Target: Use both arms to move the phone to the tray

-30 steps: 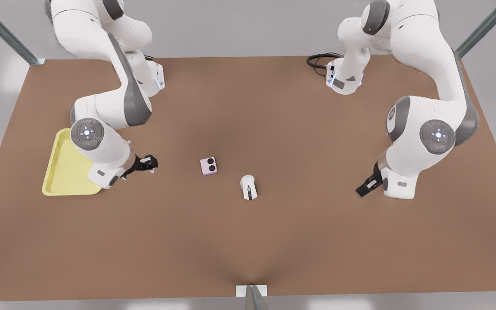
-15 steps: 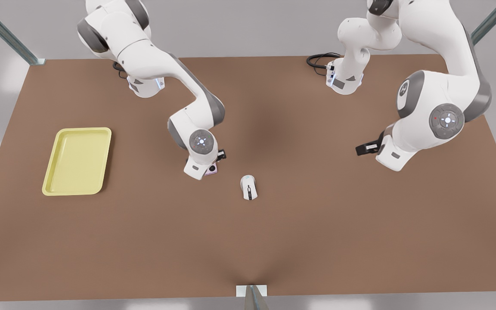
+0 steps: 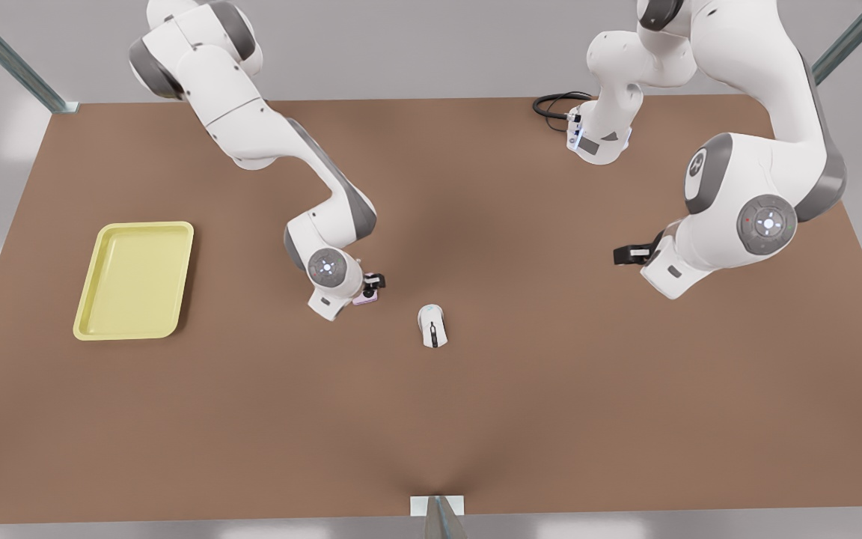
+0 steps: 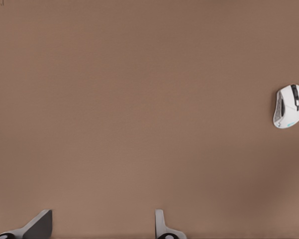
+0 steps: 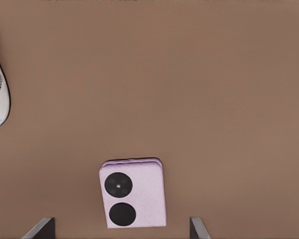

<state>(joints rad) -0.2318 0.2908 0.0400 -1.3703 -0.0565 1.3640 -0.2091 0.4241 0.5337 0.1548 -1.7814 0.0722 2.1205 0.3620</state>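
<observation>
I saw right gripper (image 3: 373, 284) spread open over phone (image 5: 133, 192) mid-table, cameras up | left gripper (image 3: 623, 255) open, waiting | tray (image 3: 134, 279) far.

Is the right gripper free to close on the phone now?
Probably yes: the right gripper hangs open over the phone, one finger on each side, table bare around it, mouse well aside.

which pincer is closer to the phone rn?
Right. The right pincer hangs directly over the phone, fingers open either side. The left pincer waits far off toward the front view's right, beyond the mouse.
</observation>
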